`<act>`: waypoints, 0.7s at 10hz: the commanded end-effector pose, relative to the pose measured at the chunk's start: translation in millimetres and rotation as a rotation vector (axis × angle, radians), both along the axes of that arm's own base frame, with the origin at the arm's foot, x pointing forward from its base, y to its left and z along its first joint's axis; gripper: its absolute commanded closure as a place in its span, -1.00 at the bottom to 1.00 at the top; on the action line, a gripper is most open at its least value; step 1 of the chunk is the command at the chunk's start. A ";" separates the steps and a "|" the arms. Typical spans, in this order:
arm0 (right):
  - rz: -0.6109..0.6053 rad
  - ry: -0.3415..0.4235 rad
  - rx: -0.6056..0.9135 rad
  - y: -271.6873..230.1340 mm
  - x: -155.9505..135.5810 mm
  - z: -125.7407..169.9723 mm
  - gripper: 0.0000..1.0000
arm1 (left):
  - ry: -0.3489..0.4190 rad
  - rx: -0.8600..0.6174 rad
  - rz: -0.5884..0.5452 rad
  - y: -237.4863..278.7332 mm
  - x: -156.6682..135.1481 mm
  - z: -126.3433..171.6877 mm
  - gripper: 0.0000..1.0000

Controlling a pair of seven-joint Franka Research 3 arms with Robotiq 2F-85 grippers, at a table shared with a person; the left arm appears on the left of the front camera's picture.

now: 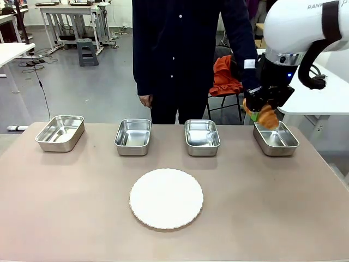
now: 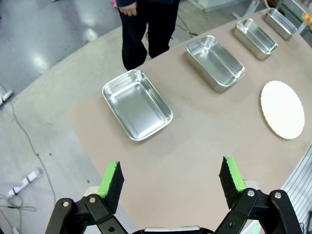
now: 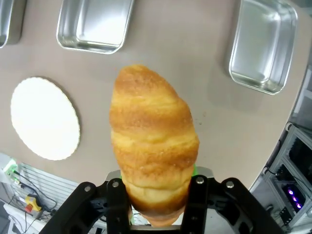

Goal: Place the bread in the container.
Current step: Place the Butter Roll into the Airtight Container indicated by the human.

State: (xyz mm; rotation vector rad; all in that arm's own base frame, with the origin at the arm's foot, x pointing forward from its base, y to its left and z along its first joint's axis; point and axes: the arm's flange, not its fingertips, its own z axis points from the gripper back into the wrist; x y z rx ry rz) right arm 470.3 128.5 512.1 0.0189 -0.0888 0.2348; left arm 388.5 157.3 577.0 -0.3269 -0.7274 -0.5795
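While right hand (image 1: 262, 111) grips bread (image 3: 153, 146), left hand (image 2: 170, 184) wide

The bread (image 3: 153, 146) hides most of the right jaws' green pads.

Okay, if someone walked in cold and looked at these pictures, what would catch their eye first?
Probably the golden croissant clamped in the right pincer, held in the air near the rightmost steel tray of a row of four. Next, the round white scalloped plate alone at the table's middle, nearer the robot. Behind the trays stands a person in dark clothes.
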 end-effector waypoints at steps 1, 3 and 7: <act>-0.038 -0.023 0.007 12.8 -4.3 7.8 0.20 | 0.002 0.002 0.009 -0.5 0.0 0.9 -1.00; -0.038 -0.023 0.007 12.8 -4.3 7.8 0.20 | 0.002 0.002 0.009 -0.5 0.0 0.9 -1.00; -0.091 -0.021 0.086 -75.0 53.9 -23.9 0.20 | 0.002 0.002 0.009 -0.5 0.0 0.9 -1.00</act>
